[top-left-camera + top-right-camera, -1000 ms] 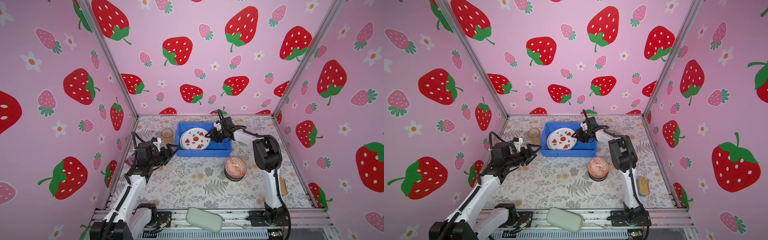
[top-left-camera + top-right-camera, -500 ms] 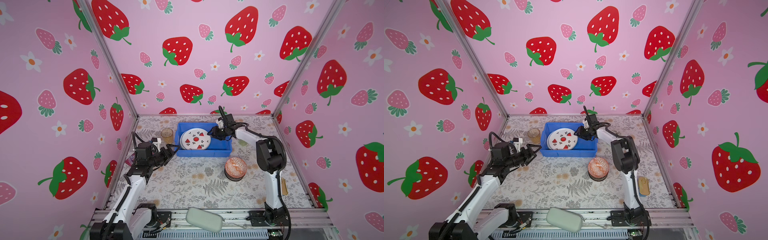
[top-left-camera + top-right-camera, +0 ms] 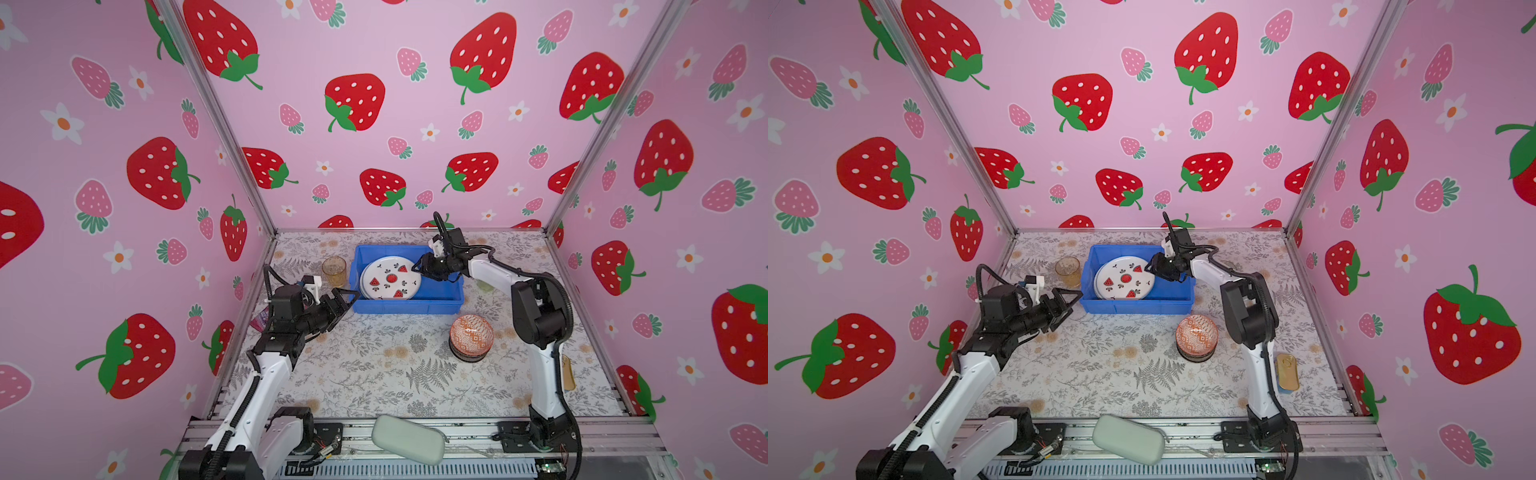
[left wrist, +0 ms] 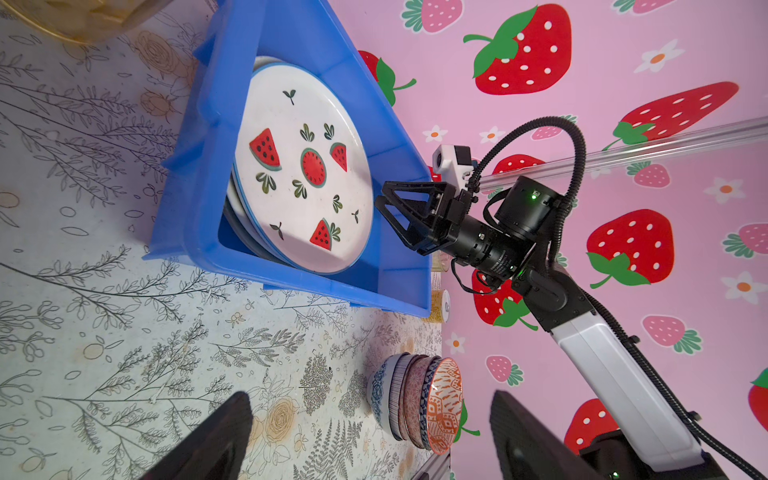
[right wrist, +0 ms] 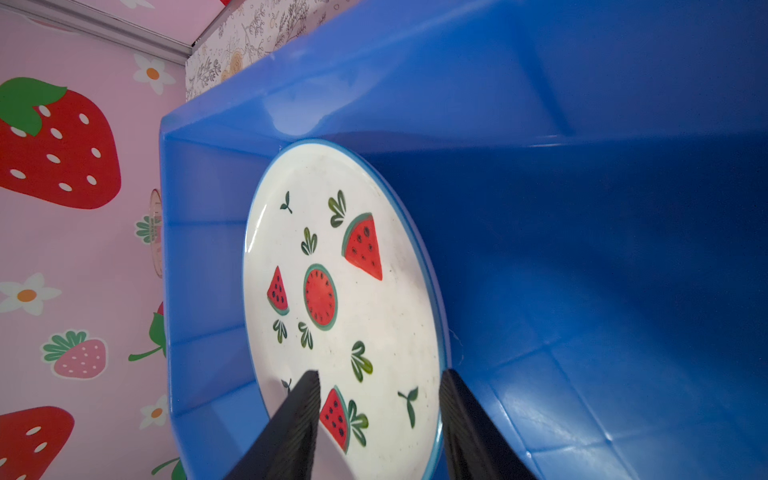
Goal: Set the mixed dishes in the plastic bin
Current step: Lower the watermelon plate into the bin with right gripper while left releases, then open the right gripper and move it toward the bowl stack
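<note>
A robotics lab test booth, plainly: strawberry-print walls on aluminium framing, floral tabletop, left arm and right arm bolted to a front rail.

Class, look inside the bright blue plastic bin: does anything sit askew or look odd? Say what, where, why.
The white round plate with watermelon slices sits askew in the bright blue plastic bin: it rests tilted on another plate beneath it instead of lying flat on the bin's floor. Nothing looks spilled or broken.
</note>
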You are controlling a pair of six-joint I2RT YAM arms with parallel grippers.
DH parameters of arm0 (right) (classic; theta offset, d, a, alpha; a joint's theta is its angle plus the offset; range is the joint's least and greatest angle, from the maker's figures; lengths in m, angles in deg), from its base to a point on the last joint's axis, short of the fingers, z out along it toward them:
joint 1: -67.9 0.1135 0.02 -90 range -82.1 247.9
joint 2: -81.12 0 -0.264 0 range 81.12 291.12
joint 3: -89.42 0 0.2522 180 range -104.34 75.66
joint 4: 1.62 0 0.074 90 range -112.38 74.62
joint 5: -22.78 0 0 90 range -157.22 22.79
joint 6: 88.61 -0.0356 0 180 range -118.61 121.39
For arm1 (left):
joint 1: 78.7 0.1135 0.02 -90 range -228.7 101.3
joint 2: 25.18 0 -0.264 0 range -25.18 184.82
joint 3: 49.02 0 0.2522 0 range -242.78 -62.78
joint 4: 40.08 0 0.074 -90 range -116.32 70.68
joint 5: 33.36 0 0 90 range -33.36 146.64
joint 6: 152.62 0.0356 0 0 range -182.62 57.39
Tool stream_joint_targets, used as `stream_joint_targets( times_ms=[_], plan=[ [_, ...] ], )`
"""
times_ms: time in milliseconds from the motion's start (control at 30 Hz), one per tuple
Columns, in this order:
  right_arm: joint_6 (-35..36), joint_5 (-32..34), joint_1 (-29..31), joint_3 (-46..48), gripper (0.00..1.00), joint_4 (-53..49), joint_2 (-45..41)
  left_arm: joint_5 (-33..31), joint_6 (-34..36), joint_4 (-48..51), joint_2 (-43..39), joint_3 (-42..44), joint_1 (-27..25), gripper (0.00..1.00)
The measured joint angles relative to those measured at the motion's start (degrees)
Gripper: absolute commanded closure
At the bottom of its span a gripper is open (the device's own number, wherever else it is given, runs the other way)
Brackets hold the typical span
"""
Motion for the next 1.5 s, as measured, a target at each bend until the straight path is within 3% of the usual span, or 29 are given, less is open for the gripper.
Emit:
stream_joint_targets(
  times_ms=[633,733,867,1033,1133,1267,1500],
  plan=[
    [0.81,0.04,0.59,-0.04,0.5,-0.22,-0.55,-0.59,1.64,2.97,-0.02,-0.02,0.0,0.07],
    [1.9,1.57,0.59,-0.04,0.4,-2.27,-2.93,-1.53,3.43,6.36,0.0,-0.81,-0.02,0.06],
    [4.63,4.26,0.59,-0.13,0.27,-5.57,-9.27,-2.99,6.93,11.63,1.11,-5.42,-0.83,0.03],
    [7.67,7.56,0.59,0.17,0.16,-8.2,-18.71,-5.25,13.64,19.76,7.17,-17.14,-3.52,0.01],
    [8.7,9.92,0.61,2.95,0.01,-9.2,-24.79,-7.3,18.4,24.55,11.8,-25.51,-6.45,0.01],
    [9.68,15.52,0.61,9.16,0.01,-11.93,-33.16,-8.48,23.39,27.21,14.78,-30.99,-9.2,0.01],
    [9.38,25.88,1.27,16.17,0.01,-18.93,-45.46,-4.83,28.96,27.45,15.78,-27.02,-9.4,0.01]
  ],
)
